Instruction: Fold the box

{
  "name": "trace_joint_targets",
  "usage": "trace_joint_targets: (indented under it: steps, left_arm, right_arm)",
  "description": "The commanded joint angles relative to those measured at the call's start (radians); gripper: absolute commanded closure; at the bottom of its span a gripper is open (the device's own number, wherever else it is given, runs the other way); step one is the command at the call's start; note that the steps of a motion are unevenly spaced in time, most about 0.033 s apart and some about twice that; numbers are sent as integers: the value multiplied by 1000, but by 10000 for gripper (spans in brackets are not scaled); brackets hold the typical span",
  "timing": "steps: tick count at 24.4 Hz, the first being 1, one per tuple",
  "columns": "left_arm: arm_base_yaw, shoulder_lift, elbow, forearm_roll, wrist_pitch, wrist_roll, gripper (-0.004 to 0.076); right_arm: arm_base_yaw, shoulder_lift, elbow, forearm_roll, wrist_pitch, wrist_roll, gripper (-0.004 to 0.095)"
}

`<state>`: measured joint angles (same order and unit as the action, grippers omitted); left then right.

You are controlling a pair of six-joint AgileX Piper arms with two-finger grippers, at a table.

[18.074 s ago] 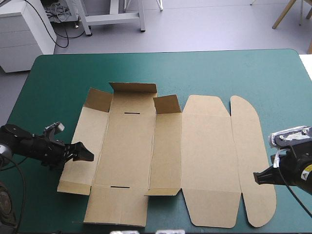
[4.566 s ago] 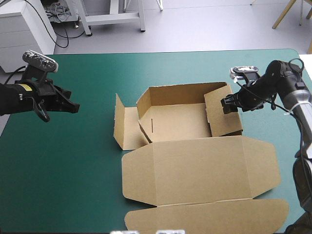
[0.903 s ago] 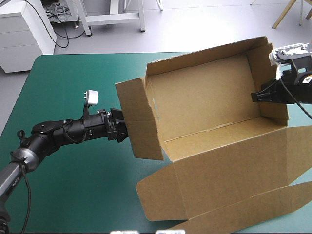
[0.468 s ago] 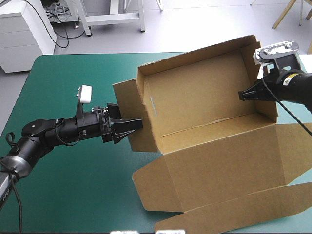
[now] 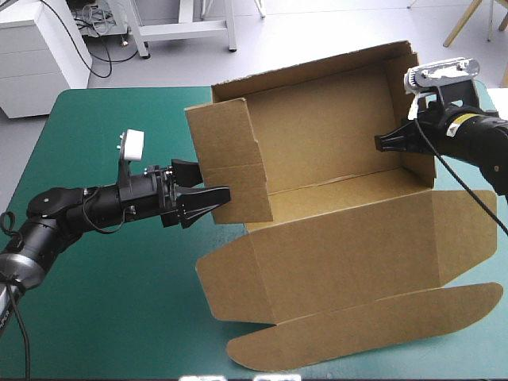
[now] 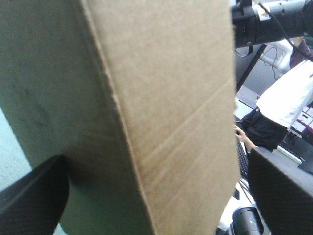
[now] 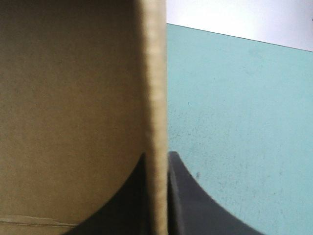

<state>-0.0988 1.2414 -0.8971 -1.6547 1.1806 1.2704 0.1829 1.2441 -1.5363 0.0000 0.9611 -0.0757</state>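
High view, starting at the left: the left gripper (image 5: 208, 184) reaches in over the teal-green cover (image 5: 95, 302) with its 2 black fingers spread apart. The left wrist view agrees, since brown board fills the gap between them and neither finger pinches it. Just before, the end flap (image 5: 228, 159) showed narrower; now it has swung round broader across the tray's left end, and the whole box (image 5: 333, 151) has shifted a little leftward. I'd judge the left end wall is being turned in, though it looks loose rather than tucked. The box hangs tilted above the table's far middle, its open side toward the camera. Farther right, the right gripper (image 5: 381, 143) is clamped on the right end wall; its wrist view shows the board's edge (image 7: 155, 98) sandwiched between 2 nearly closed fingers (image 7: 188, 196). For room, bare cover lies behind and below the left arm, whereas the lid (image 5: 349, 254) trails toward the near edge. The lid's tongue (image 5: 365, 333) comes close to the table's right edge, so any push rightward looks cramped.
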Motion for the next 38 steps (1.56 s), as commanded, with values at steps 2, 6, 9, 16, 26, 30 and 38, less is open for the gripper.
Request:
trace_joint_targets:
  steps: [2, 6, 9, 16, 26, 30, 38]
  left_arm:
    - [-16, -29, -151, 39, -42, -128, 21]
    - [-95, -29, -287, 281, -211, -294, 21]
    - [-191, -29, -372, 424, -337, -410, 21]
    - [-400, -23, -454, 841, -710, -791, 36]
    - [-527, 88, -503, 1130, -896, -1082, 204]
    - [-527, 99, -503, 1132, -905, -1090, 419]
    - [-539, 123, -509, 1273, -876, -1130, 734]
  right_arm:
    - [2, -22, -31, 0, -108, 38, 919]
    - [2, -22, -31, 0, -137, 56, 907]
    - [2, -22, -31, 0, -159, 67, 905]
    - [2, -22, -31, 0, -194, 76, 905]
    - [2, -22, -31, 0, -223, 149, 905]
    - [2, -20, -29, 16, -230, 171, 904]
    - [89, 25, -30, -64, -227, 249, 903]
